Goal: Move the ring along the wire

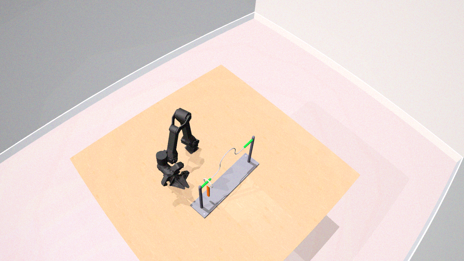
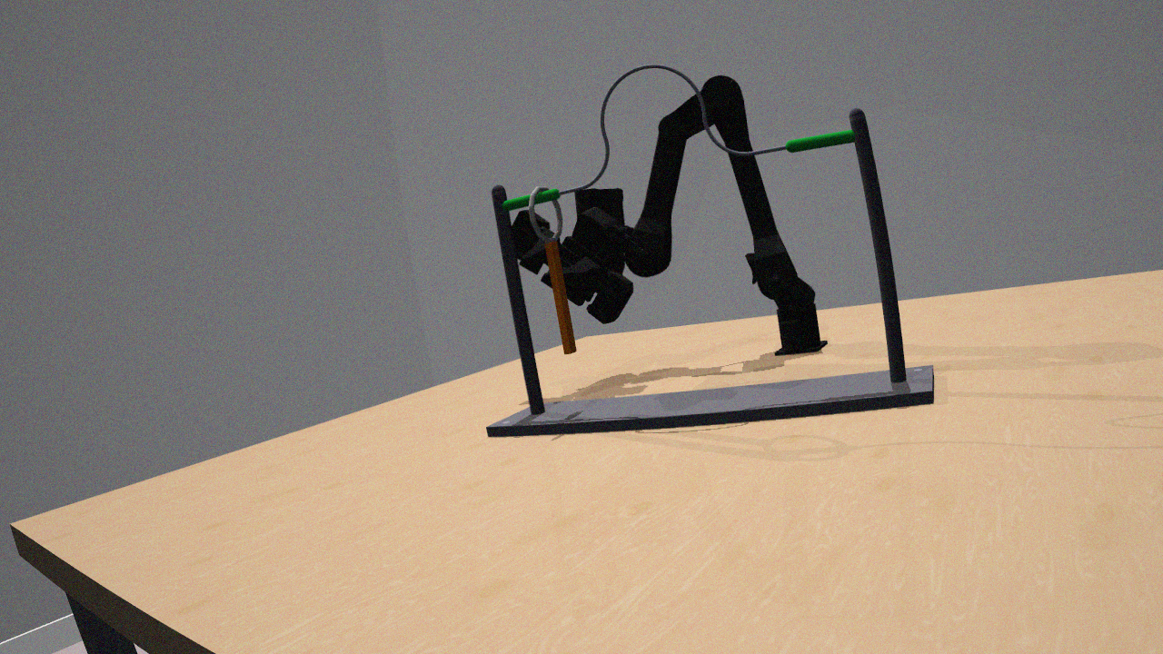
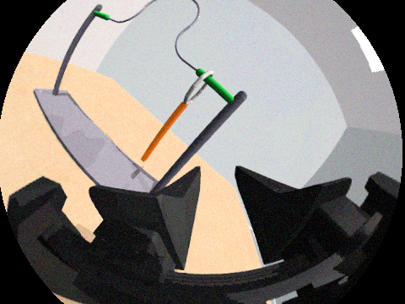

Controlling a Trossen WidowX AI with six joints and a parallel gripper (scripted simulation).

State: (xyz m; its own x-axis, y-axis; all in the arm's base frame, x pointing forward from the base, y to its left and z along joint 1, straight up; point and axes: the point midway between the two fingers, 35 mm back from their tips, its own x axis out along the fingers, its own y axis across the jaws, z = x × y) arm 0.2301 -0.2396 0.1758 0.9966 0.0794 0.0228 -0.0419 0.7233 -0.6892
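My matte black six-joint arm (image 1: 175, 136) is one uniform dark colour from its small square foot (image 2: 798, 329) up through slim, flat-sided links joined by rounded, barrel-like housings, and I can make out no cables, labels or markings on it. At the end sits a blocky, faceted black parallel-jaw gripper (image 3: 216, 198) whose two fingers taper to sharp wedge-shaped tips. Through the wrist view I see a chunky dark curved bracket (image 3: 225, 287) with stepped edges spanning beneath those fingers, slightly lighter grey where light catches it.
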